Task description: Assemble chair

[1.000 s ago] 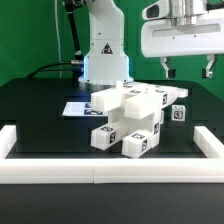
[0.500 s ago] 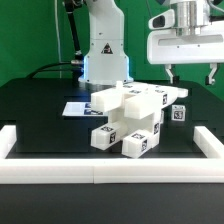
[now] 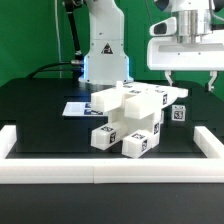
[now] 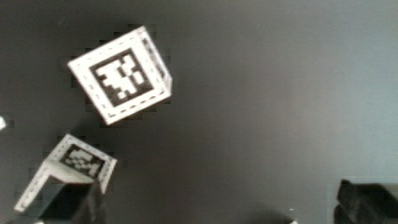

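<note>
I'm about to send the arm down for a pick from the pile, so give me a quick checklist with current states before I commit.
1. Pincer open, nothing between its fingers: ok.
2. Pincer clear of everything: ok. It hangs above the table, toward the exterior view's right of the heap.
3. Chair parts all inside the border rail: ok.
4. Small cube free of its neighbour at the heap's right end in the exterior view: cannot tell.
5. Tags visible to the wrist view: ok. One tagged face shows whole, though somewhat blurred.
6. Any parts already joined: cannot tell.
</note>
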Tool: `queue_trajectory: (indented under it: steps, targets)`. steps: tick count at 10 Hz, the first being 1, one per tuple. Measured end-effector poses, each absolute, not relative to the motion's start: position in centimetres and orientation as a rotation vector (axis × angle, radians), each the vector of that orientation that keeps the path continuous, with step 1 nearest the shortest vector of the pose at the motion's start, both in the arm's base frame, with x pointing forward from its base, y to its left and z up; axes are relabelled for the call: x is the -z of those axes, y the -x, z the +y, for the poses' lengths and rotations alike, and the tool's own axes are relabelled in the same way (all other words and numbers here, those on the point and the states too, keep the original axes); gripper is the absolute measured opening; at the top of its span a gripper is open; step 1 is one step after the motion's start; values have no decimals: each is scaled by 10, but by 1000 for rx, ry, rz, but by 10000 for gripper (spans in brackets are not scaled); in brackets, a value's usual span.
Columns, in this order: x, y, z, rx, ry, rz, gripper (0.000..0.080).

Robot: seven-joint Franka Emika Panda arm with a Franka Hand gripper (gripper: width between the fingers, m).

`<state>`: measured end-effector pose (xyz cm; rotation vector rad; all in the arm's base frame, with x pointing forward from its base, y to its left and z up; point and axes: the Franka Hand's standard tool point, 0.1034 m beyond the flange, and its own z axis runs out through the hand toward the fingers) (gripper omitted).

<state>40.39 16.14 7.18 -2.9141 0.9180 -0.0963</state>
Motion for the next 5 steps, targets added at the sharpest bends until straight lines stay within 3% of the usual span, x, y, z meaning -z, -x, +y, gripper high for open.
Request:
queue_trajectory:
  steps: [5]
  targets:
    - [-64,-412,141,90,2965,828,649]
